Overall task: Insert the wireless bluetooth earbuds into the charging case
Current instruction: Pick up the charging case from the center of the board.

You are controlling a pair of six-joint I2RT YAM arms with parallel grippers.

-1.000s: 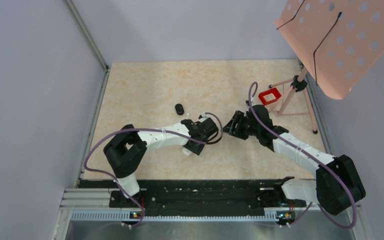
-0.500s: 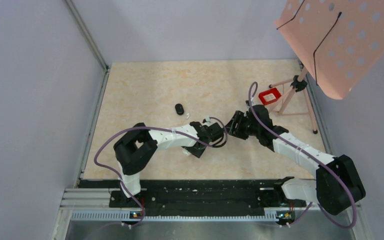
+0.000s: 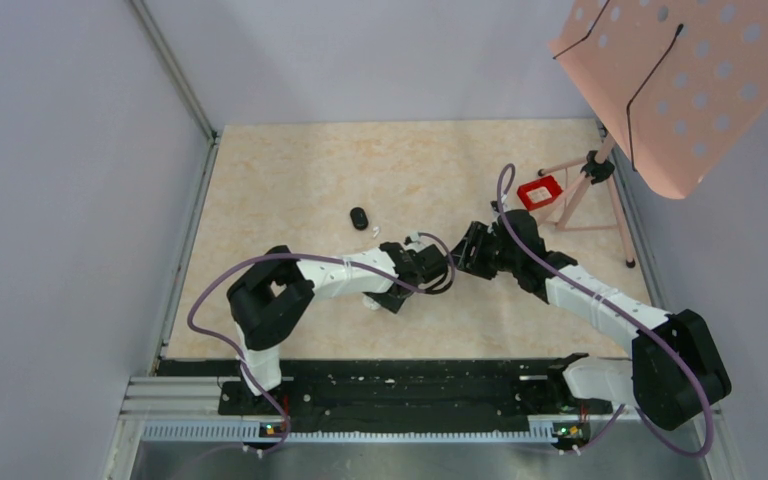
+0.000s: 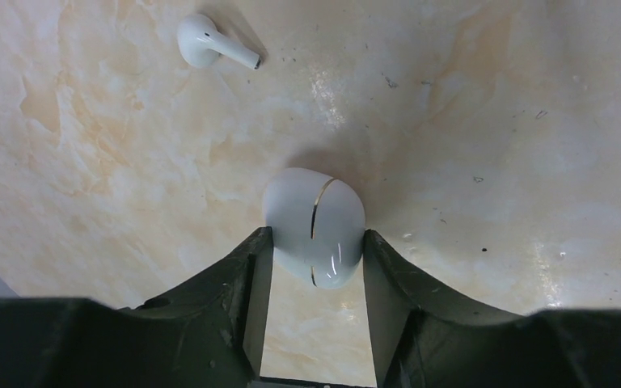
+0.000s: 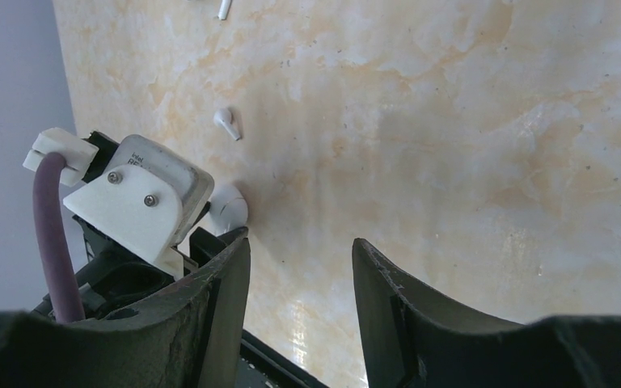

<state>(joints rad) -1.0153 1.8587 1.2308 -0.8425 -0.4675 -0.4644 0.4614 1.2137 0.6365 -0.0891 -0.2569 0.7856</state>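
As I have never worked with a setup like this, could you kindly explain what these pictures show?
These are two robot arms bolted side by side at a table's near edge, each ending in a two-finger gripper. The wide picture comes from a fixed camera above and behind them; the two close-ups come from cameras on the wrists, so the dark prongs are each arm's own fingers. The left gripper is closing on a shut white charging case. The right gripper is open and holds nothing. On the marbled table lie a white stemmed earbud and, in the overhead view, a small black oval item, too small to identify.
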